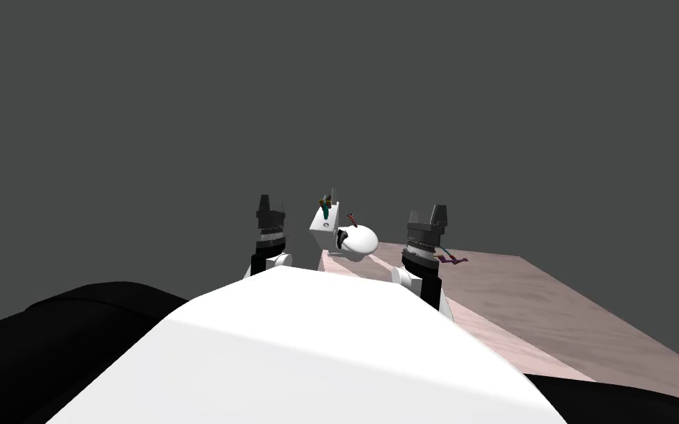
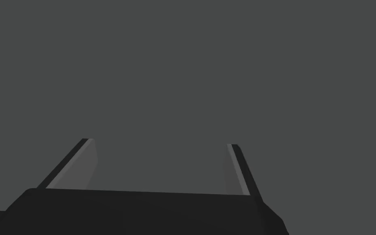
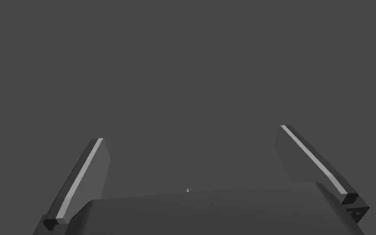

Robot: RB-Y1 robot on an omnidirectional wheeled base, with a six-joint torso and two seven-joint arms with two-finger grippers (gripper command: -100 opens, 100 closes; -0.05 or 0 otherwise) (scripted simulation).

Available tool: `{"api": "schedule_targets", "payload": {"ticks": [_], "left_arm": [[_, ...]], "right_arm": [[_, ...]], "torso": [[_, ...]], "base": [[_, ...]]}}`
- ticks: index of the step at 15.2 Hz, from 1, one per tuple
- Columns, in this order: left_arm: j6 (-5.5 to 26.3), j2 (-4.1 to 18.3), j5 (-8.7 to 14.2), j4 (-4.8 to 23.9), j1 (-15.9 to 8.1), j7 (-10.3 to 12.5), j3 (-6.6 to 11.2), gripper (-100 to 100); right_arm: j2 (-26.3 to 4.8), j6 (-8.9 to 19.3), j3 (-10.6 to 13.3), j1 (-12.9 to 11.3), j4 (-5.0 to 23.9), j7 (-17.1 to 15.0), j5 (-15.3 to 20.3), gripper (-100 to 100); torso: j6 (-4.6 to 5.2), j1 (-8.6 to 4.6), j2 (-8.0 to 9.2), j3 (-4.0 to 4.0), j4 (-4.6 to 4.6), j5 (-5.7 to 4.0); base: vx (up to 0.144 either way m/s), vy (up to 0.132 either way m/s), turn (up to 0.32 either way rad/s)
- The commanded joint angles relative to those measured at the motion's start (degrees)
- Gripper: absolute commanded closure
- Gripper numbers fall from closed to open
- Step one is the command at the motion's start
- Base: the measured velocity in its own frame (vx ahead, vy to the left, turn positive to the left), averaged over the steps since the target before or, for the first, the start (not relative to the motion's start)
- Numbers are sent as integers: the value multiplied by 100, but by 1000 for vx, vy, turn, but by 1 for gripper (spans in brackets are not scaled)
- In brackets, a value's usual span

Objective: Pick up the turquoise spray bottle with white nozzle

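In the centre of the head view, the turquoise bottle [image 1: 325,209] sits on top of the white toilet tank [image 1: 323,230], between the two raised grippers. A small reddish item [image 1: 351,218] lies just right of it, above the toilet lid [image 1: 361,240]. The left gripper [image 1: 272,207], left of the tank, has its fingers spread apart and holds nothing. The right gripper [image 1: 428,215], right of the lid, is likewise spread and empty. A purple object [image 1: 451,259] lies on the pinkish floor [image 1: 551,316] at right.
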Motion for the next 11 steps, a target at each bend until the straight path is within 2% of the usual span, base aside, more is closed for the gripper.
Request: {"api": "schedule_targets", "payload": {"ticks": [1, 2, 3, 4, 5, 7, 8, 10, 11], "left_arm": [[31, 241, -13, 22, 15, -6, 13, -100], [62, 373, -26, 44, 30, -12, 26, -100], [62, 413, -26, 44, 30, -12, 26, -100], [103, 587, -43, 71, 49, -20, 43, -100], [103, 587, -43, 71, 49, -20, 43, -100], [209, 908, -87, 142, 101, -40, 88, -100], [209, 924, -87, 142, 101, -40, 88, -100], [343, 1231, -143, 232, 166, -66, 145, -100], [343, 1241, -143, 232, 166, -66, 145, -100]], "right_arm": [[0, 0, 0, 0, 0, 0, 0, 0], [0, 0, 0, 0, 0, 0, 0, 0], [0, 0, 0, 0, 0, 0, 0, 0], [0, 0, 0, 0, 0, 0, 0, 0], [0, 0, 0, 0, 0, 0, 0, 0], [0, 0, 0, 0, 0, 0, 0, 0], [0, 0, 1, 0, 0, 0, 0, 0], [1, 0, 1, 0, 0, 0, 0, 0], [1, 0, 1, 0, 0, 0, 0, 0]], "torso": [[0, 0, 0, 0, 0, 0], [0, 0, 0, 0, 0, 0], [1, -3, -2, -1, 0, -1], [0, -5, -3, -2, -1, -1], [0, -7, -5, -3, -1, -1], [1, -10, -6, -3, -1, -2], [1, -15, -7, -4, -2, -3], [1, -18, -10, -6, -2, -4], [1, -22, -14, -8, -3, -4]], "base": [[3, -7, -19], [10, -19, -37], [13, -22, -25], [14, -25, -26], [15, -26, -21], [20, -40, -52], [26, -47, -42], [33, -55, -52], [42, -57, -52]]}}
